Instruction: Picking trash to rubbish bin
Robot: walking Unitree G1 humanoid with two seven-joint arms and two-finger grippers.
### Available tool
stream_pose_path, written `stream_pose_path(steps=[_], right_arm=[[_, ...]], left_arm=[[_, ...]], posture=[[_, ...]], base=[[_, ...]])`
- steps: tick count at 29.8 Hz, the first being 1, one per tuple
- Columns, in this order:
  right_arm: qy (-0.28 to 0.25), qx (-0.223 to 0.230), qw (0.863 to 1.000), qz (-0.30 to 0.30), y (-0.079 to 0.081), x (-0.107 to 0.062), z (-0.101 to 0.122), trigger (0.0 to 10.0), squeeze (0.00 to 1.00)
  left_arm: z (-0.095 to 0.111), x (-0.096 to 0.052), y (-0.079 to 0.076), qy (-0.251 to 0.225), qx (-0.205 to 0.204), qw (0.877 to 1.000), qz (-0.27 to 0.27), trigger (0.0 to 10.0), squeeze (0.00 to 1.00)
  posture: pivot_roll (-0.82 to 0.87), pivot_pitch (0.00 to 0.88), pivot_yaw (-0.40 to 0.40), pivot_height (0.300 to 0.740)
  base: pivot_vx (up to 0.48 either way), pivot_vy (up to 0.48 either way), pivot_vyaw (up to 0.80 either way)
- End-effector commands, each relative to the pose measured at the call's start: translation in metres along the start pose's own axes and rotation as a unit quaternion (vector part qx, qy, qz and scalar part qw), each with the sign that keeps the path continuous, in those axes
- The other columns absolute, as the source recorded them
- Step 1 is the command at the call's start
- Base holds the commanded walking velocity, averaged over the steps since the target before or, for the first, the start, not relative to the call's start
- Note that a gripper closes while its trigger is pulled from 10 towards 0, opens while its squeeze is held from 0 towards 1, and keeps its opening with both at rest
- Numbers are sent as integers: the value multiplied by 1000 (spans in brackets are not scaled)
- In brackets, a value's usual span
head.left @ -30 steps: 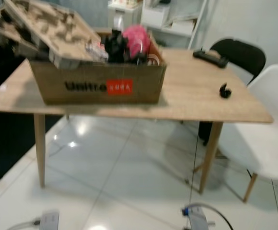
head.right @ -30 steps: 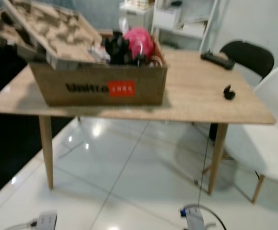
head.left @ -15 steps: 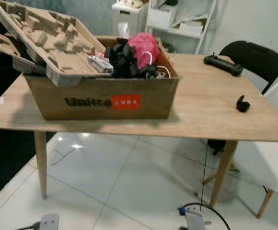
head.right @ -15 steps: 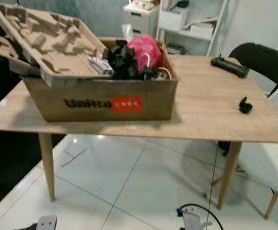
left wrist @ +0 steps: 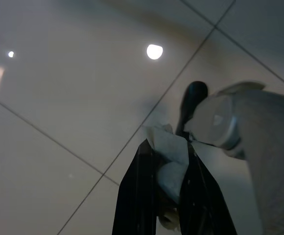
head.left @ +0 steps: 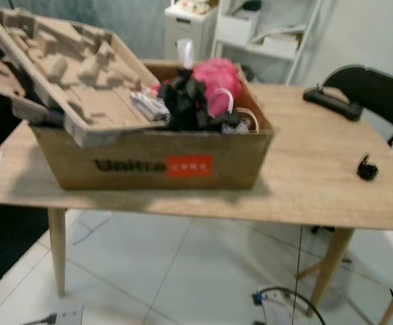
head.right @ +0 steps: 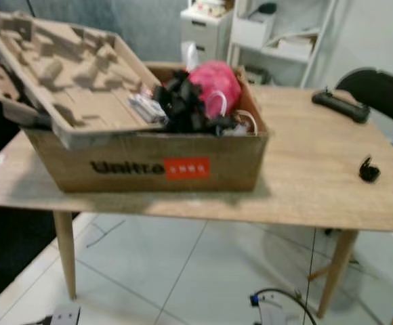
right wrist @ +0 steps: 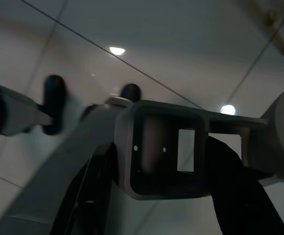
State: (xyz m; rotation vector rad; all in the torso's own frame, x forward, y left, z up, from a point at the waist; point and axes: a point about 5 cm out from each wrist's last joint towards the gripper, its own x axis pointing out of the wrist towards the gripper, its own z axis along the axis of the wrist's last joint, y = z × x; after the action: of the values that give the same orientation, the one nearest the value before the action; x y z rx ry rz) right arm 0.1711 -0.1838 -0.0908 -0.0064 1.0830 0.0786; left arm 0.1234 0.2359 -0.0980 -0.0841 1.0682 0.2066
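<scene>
White crumpled trash (left wrist: pixel 170 161) — pinched between black fingers (left wrist: pixel 132 196)

The left gripper (left wrist: pixel 169 196) has 2 long, flat, glossy black fingers (left wrist: pixel 132 196) that taper toward their tips. Beside it, the left wrist view shows a rounded light-grey body part (left wrist: pixel 259 147) with a smooth silver ring at its end and a slim black rounded piece (left wrist: pixel 191 100) projecting from it.

The right gripper (right wrist: pixel 156 196) has 2 wide black fingers (right wrist: pixel 242 196). Between them sits a grey, box-shaped hollow housing (right wrist: pixel 164 147) with rounded corners, a small rectangular window and 2 tiny pale dots inside. A grey bar (right wrist: pixel 14 115) ends in black rounded knobs (right wrist: pixel 54 103).
</scene>
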Motion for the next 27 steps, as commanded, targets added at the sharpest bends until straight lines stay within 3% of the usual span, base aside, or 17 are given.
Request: stream_pose_path(steps=[1,6,27], right_arm=[[8,6,1000,3,-1,-1,-6,10000,0],[8,12,1000,6,-3,-1,-6,10000,0],[15,28,999,-12,-8,-3,-14,10000,0]], left_arm=[[-3,0,-2,8,6,1000,-2,10000,0],[-4,0,-2,10,6,1000,-3,10000,0],[-5,0,-3,10,9,1000,2,10000,0]], posture=[[140,79,-39,740],[140,79,-39,740],[128,78,-40,740]], base=[[262,0,763],[246,0,775],[0,0,0]])
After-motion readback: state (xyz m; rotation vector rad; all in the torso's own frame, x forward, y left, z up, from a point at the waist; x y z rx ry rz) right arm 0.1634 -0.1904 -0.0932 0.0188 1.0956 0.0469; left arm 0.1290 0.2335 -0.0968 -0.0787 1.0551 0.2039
